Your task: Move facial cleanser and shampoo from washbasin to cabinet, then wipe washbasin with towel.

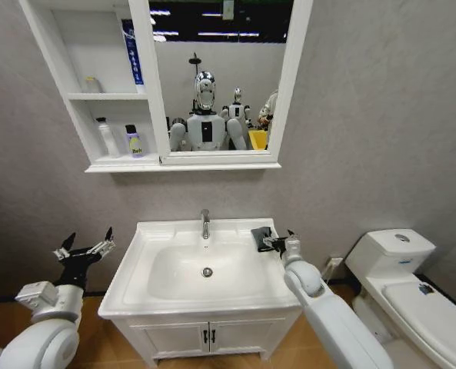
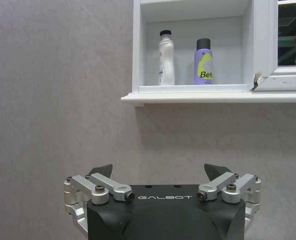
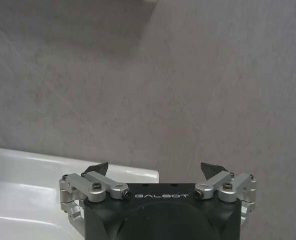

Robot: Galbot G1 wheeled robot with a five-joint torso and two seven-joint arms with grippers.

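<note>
The white washbasin [image 1: 147, 296] has a chrome tap [image 1: 205, 223] and a round drain. A dark folded towel [image 1: 260, 233] lies on its rear right corner. My right gripper [image 1: 277, 242] [image 3: 155, 169] is open right beside the towel, with nothing between its fingers. My left gripper [image 1: 85, 246] [image 2: 160, 171] is open and held left of the basin, facing the wall. On the lowest shelf of the cabinet [image 1: 120, 164] [image 2: 187, 97] stand a white bottle [image 1: 104, 137] [image 2: 166, 57] and a purple bottle [image 1: 134, 142] [image 2: 203, 62]. I cannot tell which is the facial cleanser and which the shampoo.
A blue tube [image 1: 131, 50] and a small item stand on the top shelf. The mirror [image 1: 216, 77] reflects me. A white toilet [image 1: 412, 292] stands to the right. A two-door vanity cupboard [image 1: 208, 337] sits under the basin.
</note>
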